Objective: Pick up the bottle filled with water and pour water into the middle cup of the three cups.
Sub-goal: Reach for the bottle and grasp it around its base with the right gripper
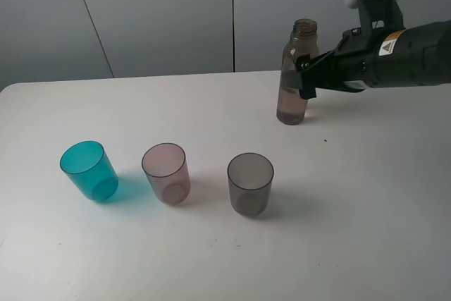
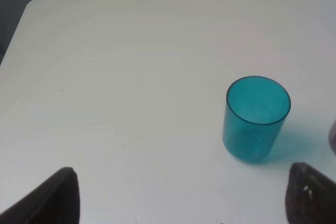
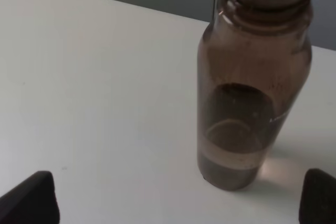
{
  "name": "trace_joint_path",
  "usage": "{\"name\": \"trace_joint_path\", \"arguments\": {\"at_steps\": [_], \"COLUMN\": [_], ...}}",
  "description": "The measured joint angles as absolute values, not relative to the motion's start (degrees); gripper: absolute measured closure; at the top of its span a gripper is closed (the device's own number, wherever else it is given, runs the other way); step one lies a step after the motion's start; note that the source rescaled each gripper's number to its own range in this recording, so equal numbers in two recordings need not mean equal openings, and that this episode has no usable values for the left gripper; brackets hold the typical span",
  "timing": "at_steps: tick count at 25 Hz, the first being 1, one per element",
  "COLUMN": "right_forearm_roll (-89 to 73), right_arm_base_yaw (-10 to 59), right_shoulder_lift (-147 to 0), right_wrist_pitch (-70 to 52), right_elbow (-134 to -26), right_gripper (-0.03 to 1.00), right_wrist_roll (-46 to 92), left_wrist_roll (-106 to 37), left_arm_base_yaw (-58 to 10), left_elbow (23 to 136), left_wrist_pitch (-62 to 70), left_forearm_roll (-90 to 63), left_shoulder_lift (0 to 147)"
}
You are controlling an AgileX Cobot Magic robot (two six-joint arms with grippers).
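Quick look at the setup: the bottle (image 1: 296, 75) stands upright on the white surface (image 1: 211, 103), toward the back right, no cap on it. Water fills only its lower part, which is easy to see in the right wrist view.

The right gripper (image 1: 305, 80) comes in from the right at about the bottle's mid height. Its jaws are spread wide, and from the wrist view the two dark fingertips (image 3: 31, 198) sit far apart with the bottle (image 3: 247, 93) between them and a bit ahead. So it's released, not clamping anything. From the high camera one finger overlaps the bottle's right side, but I can't tell if it's actually touching.

Closer to the front there's a row, well apart from the bottle: teal cup (image 1: 89, 169) on the left, the middle cup (image 1: 166, 173) in pale pink, then the grey cup (image 1: 250, 183) on the right. All upright, none touching each other.

The left gripper (image 2: 181, 198) only shows in its own wrist view. Jaws are wide and holding nothing, with the teal cup (image 2: 256, 119) out in front of them.
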State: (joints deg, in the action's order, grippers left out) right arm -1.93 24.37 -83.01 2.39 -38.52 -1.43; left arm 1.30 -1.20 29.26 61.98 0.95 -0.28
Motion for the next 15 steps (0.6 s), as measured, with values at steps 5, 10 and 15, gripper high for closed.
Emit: {"name": "trace_joint_path", "arguments": {"at_steps": [5, 10, 15], "right_forearm_roll": [-1.6, -1.1, -0.9], "right_arm_base_yaw": [24.5, 24.5, 24.5], "right_shoulder_lift": [-89.2, -95.4, -100.4], "right_wrist_pitch": [5.6, 11.2, 17.0], "right_elbow": [-38.5, -38.5, -38.5], "right_gripper": [-0.01, -0.01, -0.01], "right_wrist_roll": [-1.4, -1.4, -1.4], "left_wrist_roll": [1.3, 1.3, 1.3], "left_arm_base_yaw": [-1.2, -1.2, -1.2], "left_elbow": [29.3, 29.3, 29.3], "left_wrist_pitch": [62.0, 62.0, 62.0], "left_forearm_roll": [0.9, 0.9, 0.9], "left_shoulder_lift": [-0.3, -0.3, -0.3]}}
